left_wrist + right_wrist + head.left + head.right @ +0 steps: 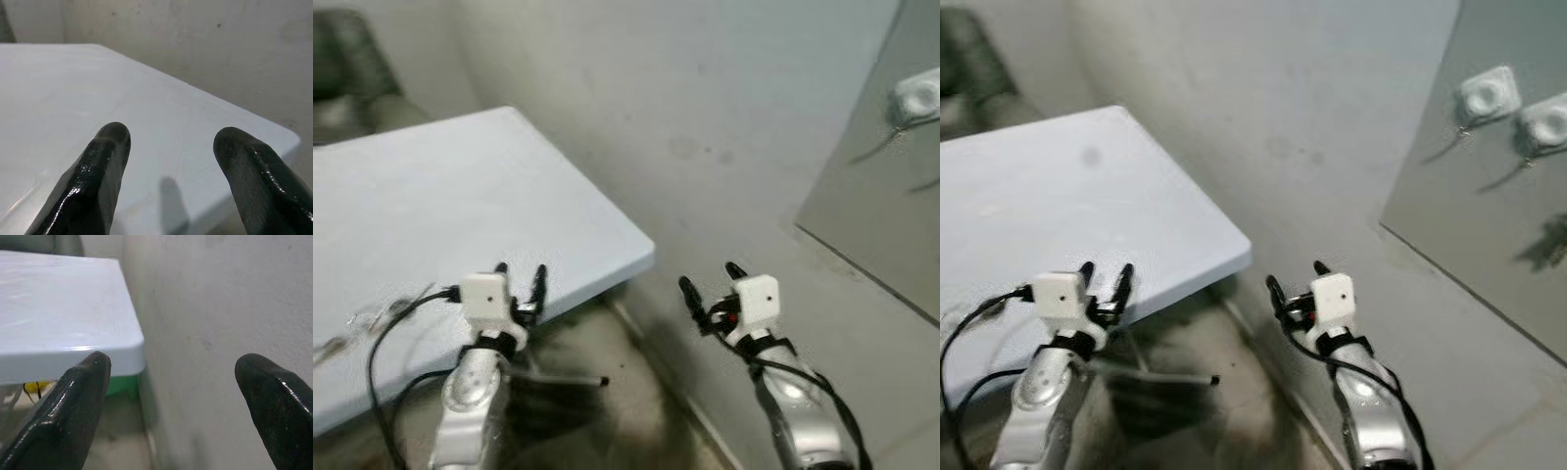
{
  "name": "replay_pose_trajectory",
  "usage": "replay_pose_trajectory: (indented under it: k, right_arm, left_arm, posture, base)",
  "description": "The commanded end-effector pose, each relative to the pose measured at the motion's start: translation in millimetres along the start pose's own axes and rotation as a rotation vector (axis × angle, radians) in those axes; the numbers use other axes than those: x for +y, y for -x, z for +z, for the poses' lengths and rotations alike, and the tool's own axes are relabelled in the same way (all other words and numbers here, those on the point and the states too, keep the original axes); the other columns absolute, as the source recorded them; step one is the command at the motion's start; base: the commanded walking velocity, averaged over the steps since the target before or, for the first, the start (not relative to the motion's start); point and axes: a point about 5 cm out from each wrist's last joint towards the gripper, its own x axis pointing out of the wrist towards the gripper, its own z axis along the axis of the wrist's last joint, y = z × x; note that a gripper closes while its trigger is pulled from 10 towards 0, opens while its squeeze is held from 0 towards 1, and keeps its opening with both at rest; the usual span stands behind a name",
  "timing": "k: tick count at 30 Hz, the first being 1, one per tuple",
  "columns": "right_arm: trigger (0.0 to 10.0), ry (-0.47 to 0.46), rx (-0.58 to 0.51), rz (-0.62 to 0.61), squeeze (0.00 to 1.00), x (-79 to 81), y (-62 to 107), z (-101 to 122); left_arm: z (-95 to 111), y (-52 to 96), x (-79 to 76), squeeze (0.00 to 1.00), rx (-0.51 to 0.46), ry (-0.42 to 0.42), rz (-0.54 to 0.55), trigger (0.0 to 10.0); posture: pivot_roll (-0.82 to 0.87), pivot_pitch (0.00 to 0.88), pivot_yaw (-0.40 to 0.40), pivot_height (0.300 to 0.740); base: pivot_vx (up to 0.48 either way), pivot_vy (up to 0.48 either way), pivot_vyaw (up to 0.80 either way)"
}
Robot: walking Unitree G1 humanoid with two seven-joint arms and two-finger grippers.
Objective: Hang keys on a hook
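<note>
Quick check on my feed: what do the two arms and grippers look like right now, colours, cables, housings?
Both arms are silver metal with black cables running along them. Each wrist carries a white boxy housing. The left gripper and right gripper each end in two long, glossy black fingers with rounded tips.

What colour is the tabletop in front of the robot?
Pale blue. The flat rectangular tabletop shows best in the left eye view, beside the grey wall.
</note>
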Motion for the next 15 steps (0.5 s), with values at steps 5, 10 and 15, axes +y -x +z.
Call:
replay_pose_trajectory:
  k: [5,10,15]
  right_arm:
    - [10.0,-0.012,-0.034,0.009,0.0,4.5,-7.3,9.5]
    - [10.0,-0.019,-0.045,0.012,0.0,4.5,-10.1,12.5]
    - [10.0,-0.022,-0.049,0.015,0.0,5.0,-10.8,13.2]
  left_arm:
    - [6.8,0.0,11.7,0.0,-0.019,-0.02,0.041,10.0]
    - [9.7,-1.4,14.6,0.0,-0.032,-0.009,0.052,10.0]
    - [10.6,-2.1,16.3,0.0,-0.031,-0.02,0.061,10.0]
  posture:
    - [-0.1,0.043,-0.028,0.74]
    - [-0.1,0.041,-0.029,0.74]
    - [-0.1,0.041,-0.029,0.74]
  base:
    - [0.0,0.0,0.8]
    - [0.0,0.0,0.8]
    - [0.0,0.0,0.8]
